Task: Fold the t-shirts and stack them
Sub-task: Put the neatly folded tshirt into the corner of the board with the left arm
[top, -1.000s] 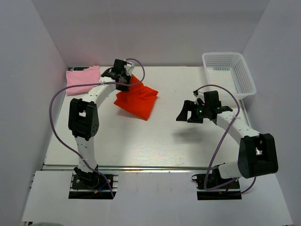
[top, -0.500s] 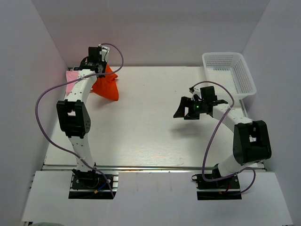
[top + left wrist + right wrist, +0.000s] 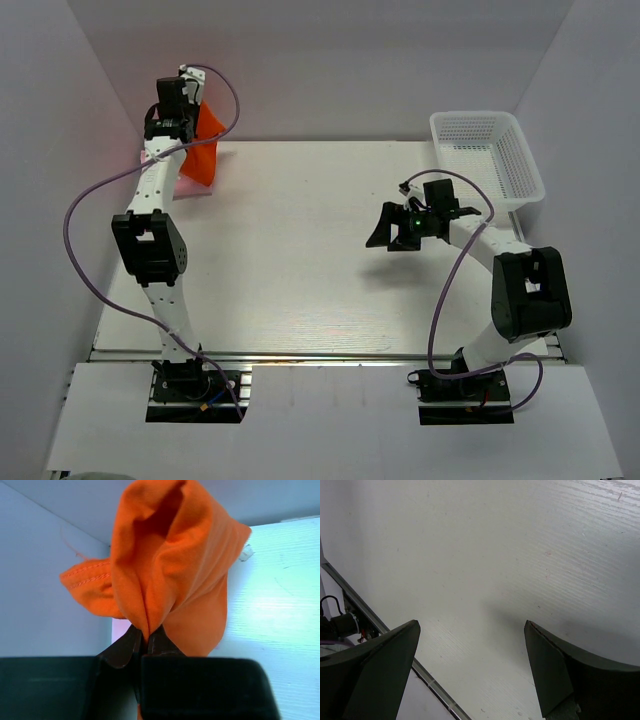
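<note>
The orange-red t-shirt hangs bunched from my left gripper at the far left back corner, lifted off the table. In the left wrist view the jaws are shut on a pinched fold of the orange cloth. The pale pink t-shirt is almost wholly hidden beneath it; only a sliver shows, and a pale pink patch shows in the left wrist view. My right gripper hovers open and empty above the table's right middle; its wrist view shows bare table and what lies past its edge.
A white mesh basket stands at the back right corner. White walls enclose the table on the left, back and right. The table's near metal edge shows in the right wrist view.
My left gripper has carried the orange-red t-shirt from the table's left middle up and back to the far left corner, over the pink t-shirt. The right gripper shifted slightly back.
</note>
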You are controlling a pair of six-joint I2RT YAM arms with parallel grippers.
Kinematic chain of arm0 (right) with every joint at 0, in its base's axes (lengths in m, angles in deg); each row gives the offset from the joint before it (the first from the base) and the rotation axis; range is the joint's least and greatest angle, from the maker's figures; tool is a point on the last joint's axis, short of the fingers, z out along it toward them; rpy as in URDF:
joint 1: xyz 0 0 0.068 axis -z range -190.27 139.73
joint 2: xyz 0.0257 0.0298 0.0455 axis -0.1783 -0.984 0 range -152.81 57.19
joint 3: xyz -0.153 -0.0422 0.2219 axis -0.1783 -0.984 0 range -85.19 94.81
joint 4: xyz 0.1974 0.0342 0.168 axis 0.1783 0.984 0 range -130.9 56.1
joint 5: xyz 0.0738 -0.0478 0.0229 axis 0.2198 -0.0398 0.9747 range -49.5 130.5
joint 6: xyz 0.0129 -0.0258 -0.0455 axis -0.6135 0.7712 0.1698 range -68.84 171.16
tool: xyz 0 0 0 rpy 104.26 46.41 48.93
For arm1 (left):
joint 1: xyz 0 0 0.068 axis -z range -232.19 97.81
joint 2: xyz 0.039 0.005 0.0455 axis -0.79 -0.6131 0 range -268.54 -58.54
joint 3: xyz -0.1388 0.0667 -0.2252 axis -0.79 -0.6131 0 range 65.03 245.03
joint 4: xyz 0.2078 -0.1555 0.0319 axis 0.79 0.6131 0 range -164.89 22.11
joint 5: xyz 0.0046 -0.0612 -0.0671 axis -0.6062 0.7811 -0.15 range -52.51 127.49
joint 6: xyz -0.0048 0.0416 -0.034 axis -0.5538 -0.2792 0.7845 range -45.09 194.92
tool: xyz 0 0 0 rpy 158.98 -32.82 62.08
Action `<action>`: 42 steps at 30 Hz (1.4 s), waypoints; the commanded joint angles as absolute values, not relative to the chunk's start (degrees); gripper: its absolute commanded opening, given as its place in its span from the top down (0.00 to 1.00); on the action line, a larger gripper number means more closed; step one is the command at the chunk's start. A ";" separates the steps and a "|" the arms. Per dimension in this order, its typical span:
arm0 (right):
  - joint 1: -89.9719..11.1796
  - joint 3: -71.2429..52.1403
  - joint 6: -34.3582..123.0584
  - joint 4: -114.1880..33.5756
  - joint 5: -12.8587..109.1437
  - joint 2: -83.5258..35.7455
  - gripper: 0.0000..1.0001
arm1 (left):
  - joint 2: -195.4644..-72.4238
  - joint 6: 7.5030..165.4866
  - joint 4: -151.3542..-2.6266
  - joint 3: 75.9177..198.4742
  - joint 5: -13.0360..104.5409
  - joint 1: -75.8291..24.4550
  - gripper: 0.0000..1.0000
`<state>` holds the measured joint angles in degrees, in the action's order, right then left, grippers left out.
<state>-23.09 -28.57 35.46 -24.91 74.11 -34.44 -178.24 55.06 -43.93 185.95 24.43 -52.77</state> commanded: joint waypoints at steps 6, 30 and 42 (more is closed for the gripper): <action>-22.84 -25.16 37.28 -24.99 74.96 -35.01 0.10 | -181.66 55.40 -46.32 187.63 23.60 -55.88 1.00; -22.84 -23.75 35.61 -24.12 73.90 -35.09 0.10 | -191.34 56.72 -48.16 197.92 10.77 -59.83 0.00; -23.01 -25.77 34.82 -26.92 74.95 -32.99 0.10 | -185.03 61.10 -44.48 191.60 20.24 -58.16 0.00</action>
<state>-23.09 -25.83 35.15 -24.56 73.74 -35.14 -191.48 57.66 -46.99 193.91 14.46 -59.10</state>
